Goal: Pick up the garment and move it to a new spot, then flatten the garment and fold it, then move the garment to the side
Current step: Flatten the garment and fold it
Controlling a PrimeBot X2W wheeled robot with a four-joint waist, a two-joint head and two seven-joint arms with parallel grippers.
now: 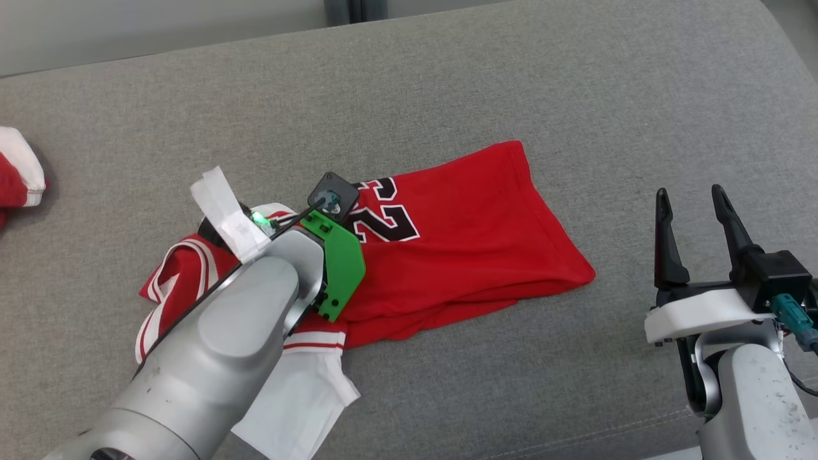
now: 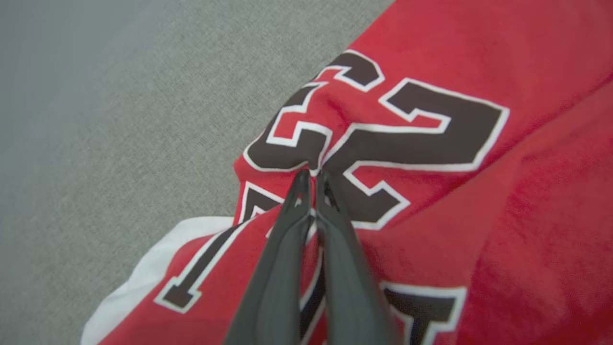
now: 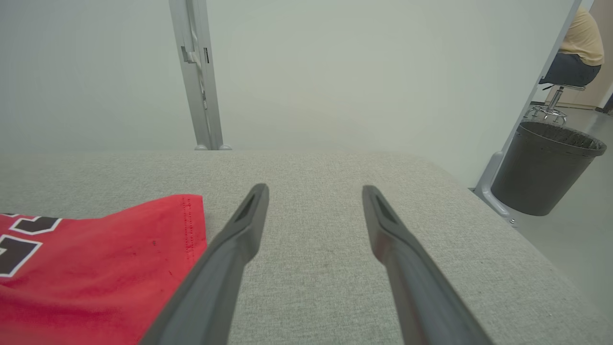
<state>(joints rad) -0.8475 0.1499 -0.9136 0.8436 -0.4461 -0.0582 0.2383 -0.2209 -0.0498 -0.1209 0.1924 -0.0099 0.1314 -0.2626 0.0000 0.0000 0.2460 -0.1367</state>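
The garment (image 1: pixel 460 243) is a red jersey with black, white-edged numerals and white trim, lying crumpled on the grey cushion (image 1: pixel 447 83). My left wrist (image 1: pixel 332 255) hovers over its left part and hides the fingers in the head view. In the left wrist view my left gripper (image 2: pixel 311 176) is shut, pinching a raised fold of the garment (image 2: pixel 479 215) at the numerals. My right gripper (image 1: pixel 690 191) stands open to the right of the jersey, holding nothing. Between its fingers my right gripper (image 3: pixel 314 188) shows bare cushion, with the garment's hem (image 3: pixel 96 268) just left of it.
Another red and white cloth (image 1: pixel 16 172) lies at the cushion's far left edge. Beyond the cushion's right end are a dark bin (image 3: pixel 546 167) and a person seated on a stool (image 3: pixel 579 43). A metal post (image 3: pixel 196 72) rises behind the cushion.
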